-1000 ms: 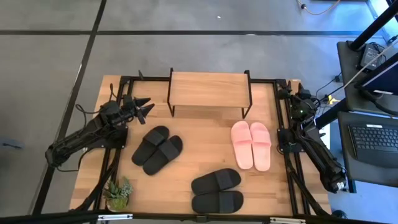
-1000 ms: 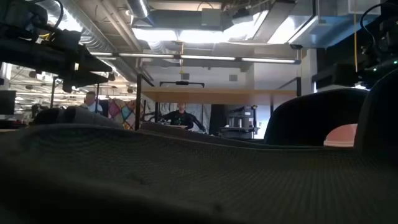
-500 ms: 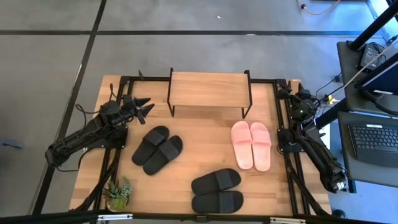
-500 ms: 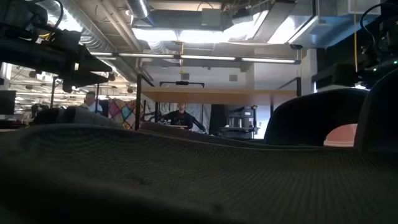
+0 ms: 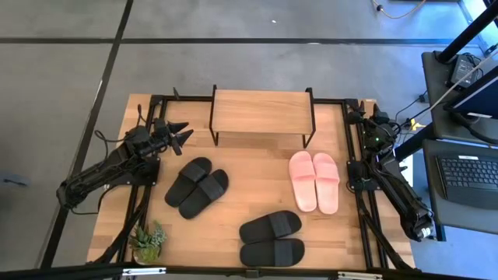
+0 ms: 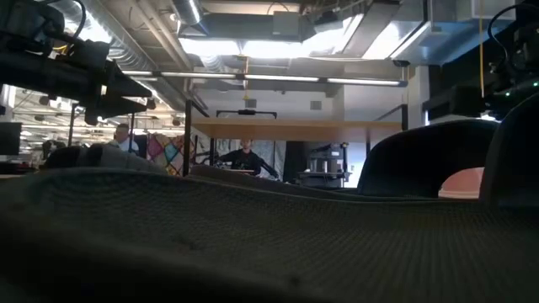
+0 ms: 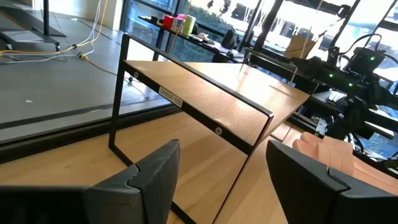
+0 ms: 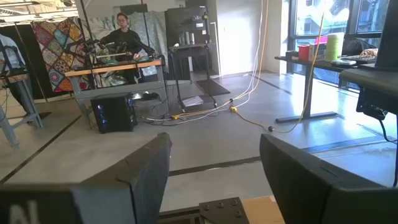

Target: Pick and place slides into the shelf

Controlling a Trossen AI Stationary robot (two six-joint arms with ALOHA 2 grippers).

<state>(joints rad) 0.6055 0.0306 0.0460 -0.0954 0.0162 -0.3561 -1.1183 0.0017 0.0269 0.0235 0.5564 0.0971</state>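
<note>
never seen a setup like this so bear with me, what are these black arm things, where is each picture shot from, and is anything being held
The black things are two robot arms bolted at the sides of a wooden table. One picture looks straight down from above. One sits at table height, so a black slide fills most of it. Two come from cameras on the arms' wrists, looking out between each arm's own two fingers.

On the table lie a pink pair of slides and two black pairs, one left of centre, one near the front edge. At the back stands a small empty shelf with a wooden top. A little plant sits in the front left corner.

The left gripper hovers near the shelf's left end; the right gripper waits at the back right. Both are open and hold nothing.
</note>
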